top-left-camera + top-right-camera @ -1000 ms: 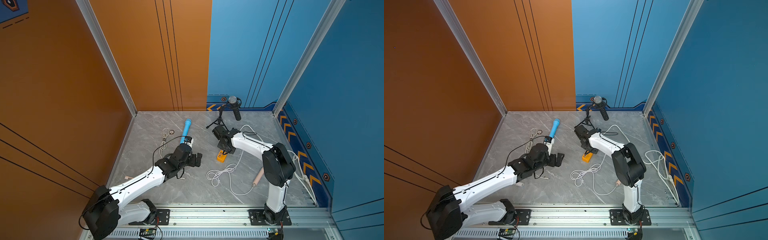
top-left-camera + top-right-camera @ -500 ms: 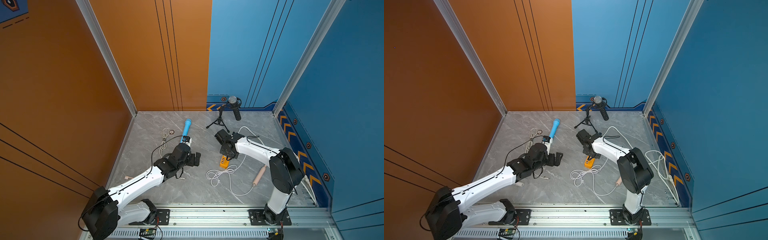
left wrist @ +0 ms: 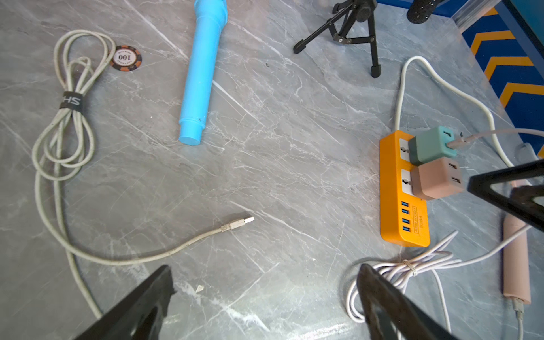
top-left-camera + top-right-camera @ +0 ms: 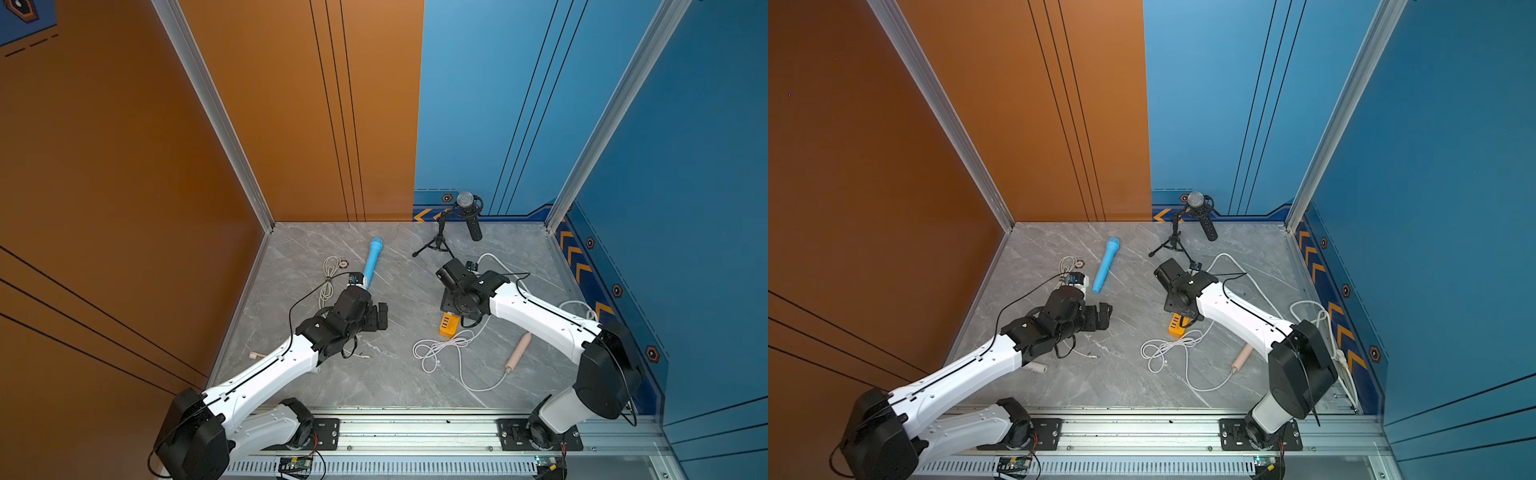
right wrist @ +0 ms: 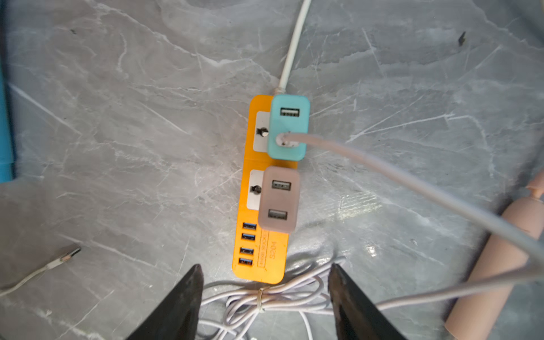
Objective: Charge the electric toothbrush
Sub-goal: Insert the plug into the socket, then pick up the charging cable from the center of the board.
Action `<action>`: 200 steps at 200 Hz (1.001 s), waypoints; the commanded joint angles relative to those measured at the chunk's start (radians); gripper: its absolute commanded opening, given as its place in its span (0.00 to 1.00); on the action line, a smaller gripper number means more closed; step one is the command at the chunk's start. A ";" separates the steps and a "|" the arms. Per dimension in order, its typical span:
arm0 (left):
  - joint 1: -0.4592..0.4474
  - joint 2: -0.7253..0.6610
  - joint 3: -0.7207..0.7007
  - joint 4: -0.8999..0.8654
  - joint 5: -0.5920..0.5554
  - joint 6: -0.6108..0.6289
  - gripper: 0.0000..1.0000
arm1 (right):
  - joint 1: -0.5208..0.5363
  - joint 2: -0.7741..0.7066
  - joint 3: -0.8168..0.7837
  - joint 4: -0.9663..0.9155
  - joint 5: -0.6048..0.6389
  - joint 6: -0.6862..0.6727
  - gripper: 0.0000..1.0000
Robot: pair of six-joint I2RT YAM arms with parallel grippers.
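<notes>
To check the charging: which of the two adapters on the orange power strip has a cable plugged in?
The teal adapter, holding a pale cable; both ports of the brown adapter are empty.

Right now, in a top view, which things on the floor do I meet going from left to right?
small beige piece → bundled grey cable → blue tube → orange power strip → pink toothbrush. Left out: microphone stand and white cable coil, which overlap the strip.

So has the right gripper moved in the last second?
Yes. In both top views the right gripper has pulled slightly away from the microphone tripod, toward the base rail.
</notes>
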 commanded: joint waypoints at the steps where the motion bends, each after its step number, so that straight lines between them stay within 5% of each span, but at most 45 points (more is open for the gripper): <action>1: 0.042 -0.056 0.022 -0.101 -0.042 -0.057 0.99 | 0.068 0.000 0.105 -0.034 -0.025 -0.182 0.71; 62: 0.244 -0.205 0.002 -0.276 -0.016 -0.135 0.99 | 0.216 0.290 0.370 0.104 -0.224 -0.606 0.69; 101: 0.388 -0.258 -0.047 -0.291 0.079 -0.171 1.00 | 0.220 0.518 0.516 0.104 -0.299 -0.727 0.63; 200: 0.482 -0.284 -0.080 -0.293 0.096 -0.194 0.96 | 0.259 0.825 0.806 0.025 -0.308 -0.916 0.60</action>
